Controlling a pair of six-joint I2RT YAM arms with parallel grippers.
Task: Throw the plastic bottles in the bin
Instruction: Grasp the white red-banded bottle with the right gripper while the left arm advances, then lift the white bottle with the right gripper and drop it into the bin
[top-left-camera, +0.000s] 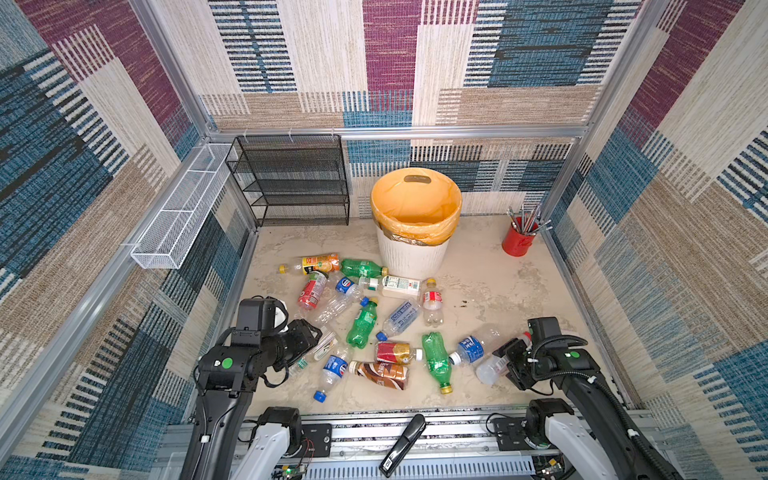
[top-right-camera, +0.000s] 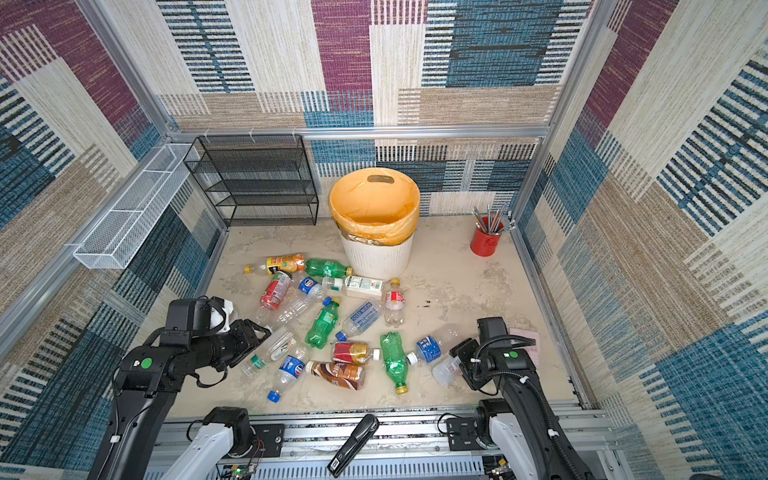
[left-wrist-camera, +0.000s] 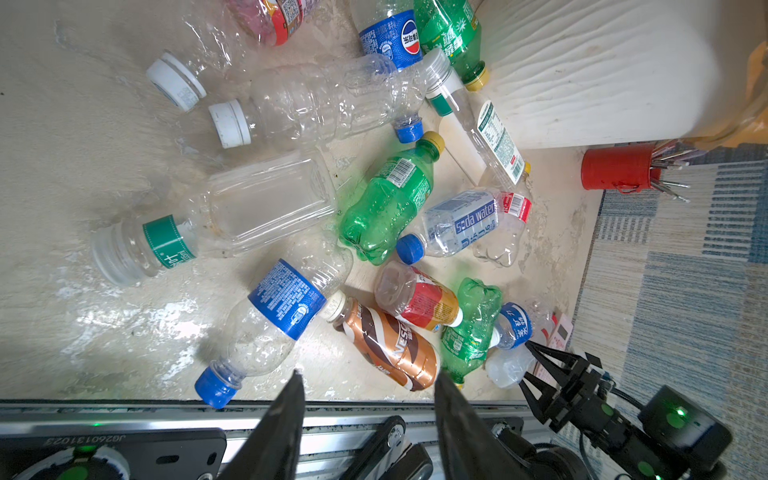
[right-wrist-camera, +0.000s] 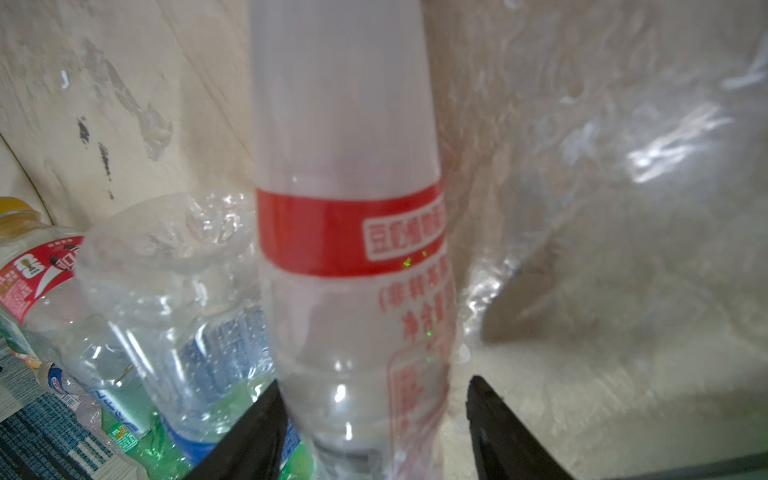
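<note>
- One black stapler (top-left-camera: 405, 444) lies at 6 o'clock, nearer than the table's edge. It is no part of the job.
- The left gripper (left-wrist-camera: 368, 374) hangs at about 8 o'clock, its jaws a little apart with nothing between them. It sits over the near-left edge of the scatter, by a clear bottle with a green band (left-wrist-camera: 257, 203).
- The right gripper (right-wrist-camera: 374, 378) is at about 4 o'clock. Its jaws straddle a milky bottle (right-wrist-camera: 345, 124) with a red band at the near-right end of the pile. One finger lies against the bottle and a thin gap seems to show at the other. Whether it is clamped, I cannot tell.
- I count sixteen plastic bottles (top-left-camera: 401, 318): three green, thirteen clear, milky or label-wrapped. They spread over the table (top-left-camera: 490, 282) from 7 o'clock through the centre to the bin's foot. Overlaps may hide another.
- One bin (top-left-camera: 411, 257) stands upright at 12 o'clock. Only its orange liner shows inside, no bottle.
- By my reading the job has barely begun. At most the first pick is in hand, and all sixteen are left to bin.
- Farthest off are one black mesh rack (top-left-camera: 291, 183) at 11 o'clock, one white wire basket (top-left-camera: 183, 212) at 10 and one red cup (top-left-camera: 517, 243) of pencils at 2.
</note>
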